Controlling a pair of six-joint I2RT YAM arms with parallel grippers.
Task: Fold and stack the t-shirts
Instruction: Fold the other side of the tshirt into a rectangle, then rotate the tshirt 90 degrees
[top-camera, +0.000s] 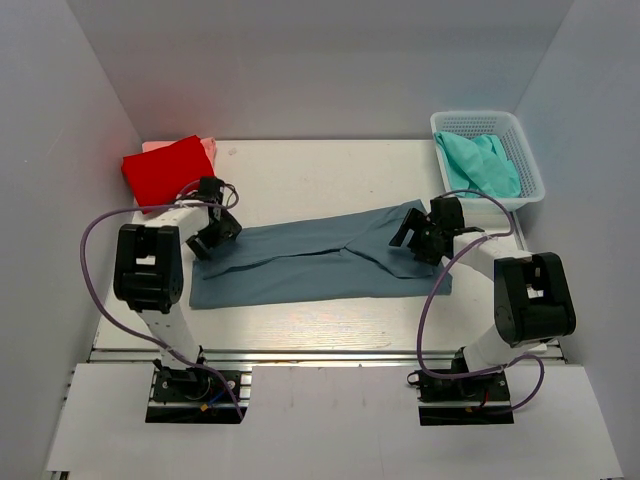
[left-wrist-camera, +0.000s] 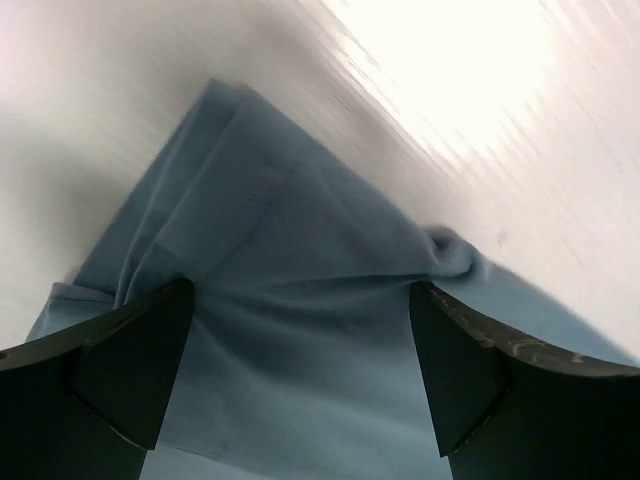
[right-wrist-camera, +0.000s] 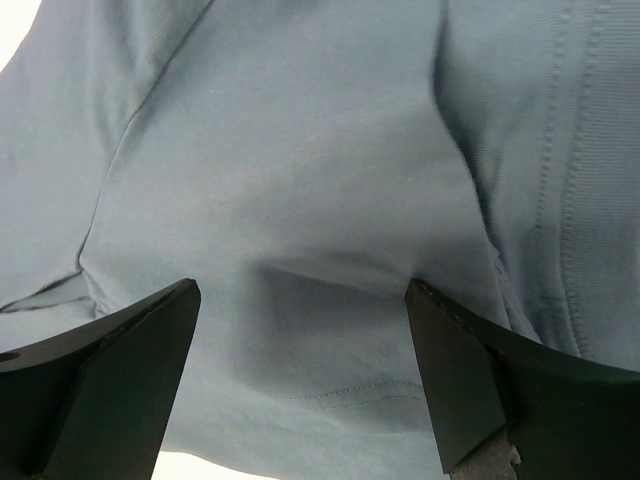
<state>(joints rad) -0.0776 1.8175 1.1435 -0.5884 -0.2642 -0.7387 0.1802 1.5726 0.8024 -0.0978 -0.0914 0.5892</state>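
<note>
A dusty blue-grey t-shirt (top-camera: 320, 262) lies spread lengthwise across the table, folded in along its length. My left gripper (top-camera: 212, 238) is open over its left end; the left wrist view shows the cloth (left-wrist-camera: 300, 300) between the spread fingers (left-wrist-camera: 130, 370). My right gripper (top-camera: 418, 238) is open over its right end, and the right wrist view shows the cloth (right-wrist-camera: 300, 220) bulging between the fingers (right-wrist-camera: 470, 380). A folded red shirt (top-camera: 165, 172) lies on a pink one (top-camera: 208, 147) at the back left. A teal shirt (top-camera: 480, 162) lies crumpled in the basket.
A white plastic mesh basket (top-camera: 525, 150) stands at the back right corner. Grey walls close the table on the left, back and right. Purple cables loop off both arms. Bare table (top-camera: 320, 175) lies behind the blue-grey shirt.
</note>
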